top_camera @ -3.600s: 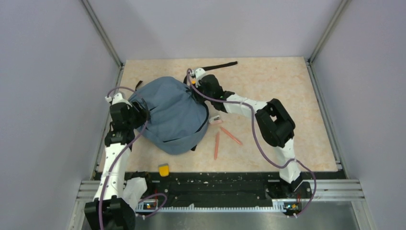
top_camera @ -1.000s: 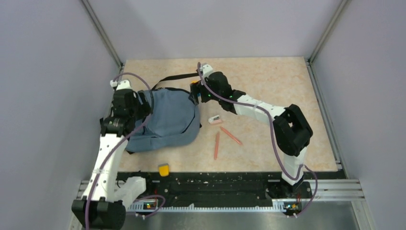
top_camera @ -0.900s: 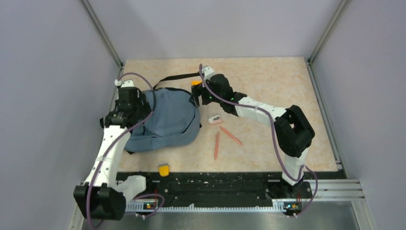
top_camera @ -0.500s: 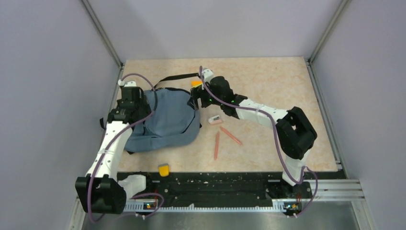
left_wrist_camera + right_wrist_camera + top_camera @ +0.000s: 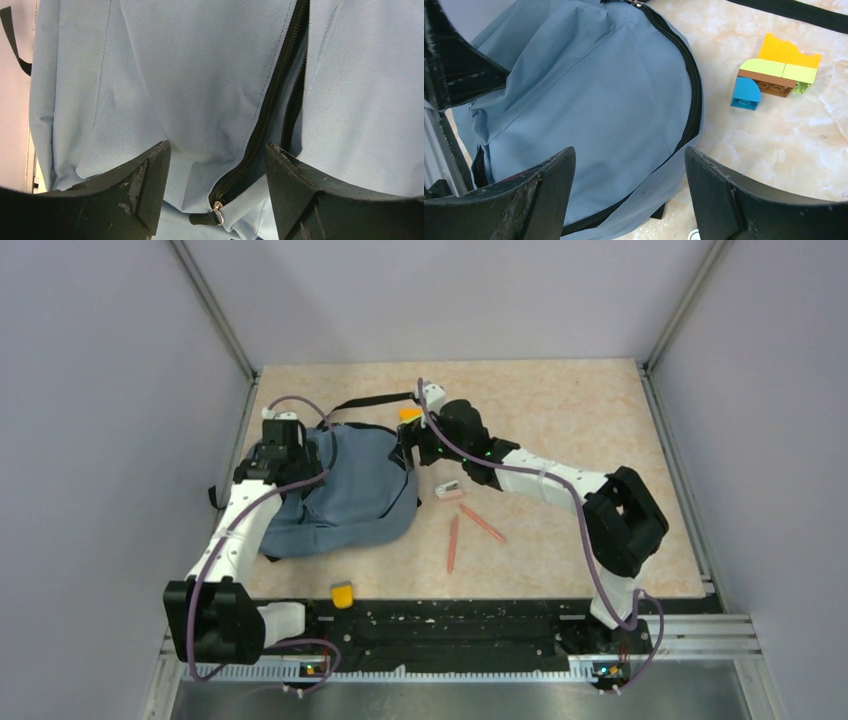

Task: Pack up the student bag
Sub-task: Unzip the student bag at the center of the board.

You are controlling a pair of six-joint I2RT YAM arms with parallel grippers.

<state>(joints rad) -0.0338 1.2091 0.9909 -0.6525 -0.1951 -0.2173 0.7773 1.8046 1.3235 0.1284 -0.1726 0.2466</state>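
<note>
Peach marbled bench [image 5: 560, 410] fills the floor of a grey-walled cell, and the student bag [image 5: 350, 490] lies flat on its left half, one black strap [image 5: 370, 401] trailing toward the far edge.

From above, the left arm [image 5: 235, 530] reaches to the bag's far left corner and the right arm [image 5: 540, 475] to its far right edge, but that view hides how the jaws stand. The wrist cameras settle it. Left jaws are apart over the blue fabric, a black zipper running between them down to a small metal pull [image 5: 217, 209]; nothing is clamped. Right jaws are also apart, hanging above the bag's rounded edge and holding nothing.

Only the right wrist view makes out one cluster of toy bricks [image 5: 776, 70] in orange, lime, brown and blue, just beside the bag; from above it is a small orange spot.

Only the overhead view shows the rest: two orange sticks [image 5: 453, 543] [image 5: 482, 523], one small pink-and-white item [image 5: 450, 491] near the bag's right side, and one yellow block [image 5: 342, 594] at the near edge.
</note>
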